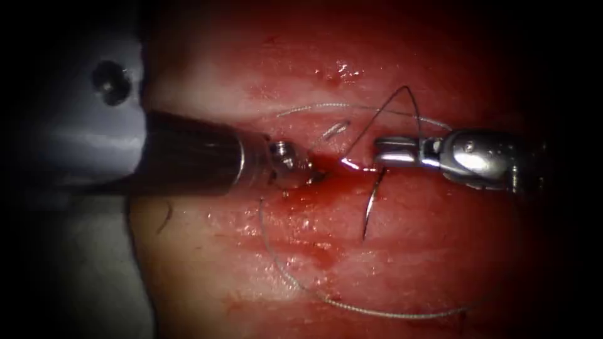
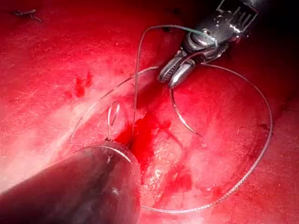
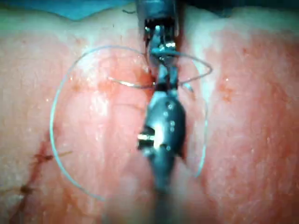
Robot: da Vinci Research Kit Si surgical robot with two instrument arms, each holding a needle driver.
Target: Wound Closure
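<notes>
Closest to the lens, the left arm's thick dark shaft comes in from the left, and its end effector (image 1: 295,168) is down at the left end of the cut (image 1: 326,168), tip buried in red fluid (image 1: 314,188). Whether it is open or closed I cannot tell, nor whether it holds anything.

Under everything lies the tissue (image 1: 389,263), a broad wet slab, pale in bands and stained red around the wound.

From the right comes the right arm's end effector (image 1: 379,152), its bright metal wrist just above the right part of the cut. Its jaws are closed on the needle (image 1: 372,204), gripping it near one end; the rest of the curve hangs free below the jaws, over the tissue, with the point apart from the surface and not in the tissue. The left wrist view shows the same: needle (image 2: 183,116) arcing away from the clamped end effector (image 2: 174,74).

Thread (image 1: 352,306) runs in one wide loop across the tissue below the cut, and a darker, finer arch of it rises above the right tool.
</notes>
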